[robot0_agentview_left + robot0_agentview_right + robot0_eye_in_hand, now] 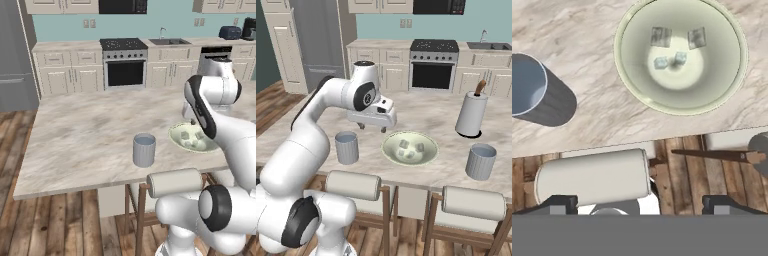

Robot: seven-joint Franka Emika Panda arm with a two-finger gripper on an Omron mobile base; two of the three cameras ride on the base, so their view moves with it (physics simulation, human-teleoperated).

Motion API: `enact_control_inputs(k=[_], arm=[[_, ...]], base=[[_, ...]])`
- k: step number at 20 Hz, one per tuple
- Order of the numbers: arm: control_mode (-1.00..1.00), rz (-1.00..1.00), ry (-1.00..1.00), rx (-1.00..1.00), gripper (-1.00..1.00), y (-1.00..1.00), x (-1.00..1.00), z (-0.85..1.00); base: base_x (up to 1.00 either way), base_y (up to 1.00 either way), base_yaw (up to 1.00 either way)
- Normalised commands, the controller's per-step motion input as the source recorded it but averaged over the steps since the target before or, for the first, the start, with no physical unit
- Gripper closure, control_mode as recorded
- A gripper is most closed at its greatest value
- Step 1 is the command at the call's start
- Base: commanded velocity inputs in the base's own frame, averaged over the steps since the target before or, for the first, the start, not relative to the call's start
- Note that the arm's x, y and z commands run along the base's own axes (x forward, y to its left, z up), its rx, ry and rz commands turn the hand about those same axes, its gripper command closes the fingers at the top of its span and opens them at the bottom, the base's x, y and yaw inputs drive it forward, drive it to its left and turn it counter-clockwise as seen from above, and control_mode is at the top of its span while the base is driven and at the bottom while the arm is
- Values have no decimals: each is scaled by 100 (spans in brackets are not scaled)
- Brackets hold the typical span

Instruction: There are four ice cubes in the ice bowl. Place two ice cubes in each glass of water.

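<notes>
The ice bowl [632, 75] sits upright on the marble surface [80, 130], mouth facing up, with four ice cubes [660, 36] lying loose in its middle. The gripper [639, 202] hangs above the bowl's near rim, jaws spread wide and empty. One glass of water [347, 147] stands left of the bowl, another [480, 161] right.

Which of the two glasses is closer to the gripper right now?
The glass left of the bowl, just below the open gripper. The other glass stands far off, beyond the bowl, near the white holder.
</notes>
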Motion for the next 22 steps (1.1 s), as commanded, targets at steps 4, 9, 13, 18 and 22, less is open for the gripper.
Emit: enact_control_inputs(k=[4, 9, 13, 18, 22], arm=[[-100, -7, 4, -1, -100, -33, 0, -24], [-100, -8, 3, 0, -100, -34, 0, -25], [-100, -8, 3, 0, -100, -32, 0, -24], [-100, -6, 1, 0, -100, -26, 0, -22], [-100, -4, 0, 0, -100, -15, 0, -21]], base=[[0, 0, 0], [0, 0, 0], [0, 0, 0], [0, 0, 0], [0, 0, 0]])
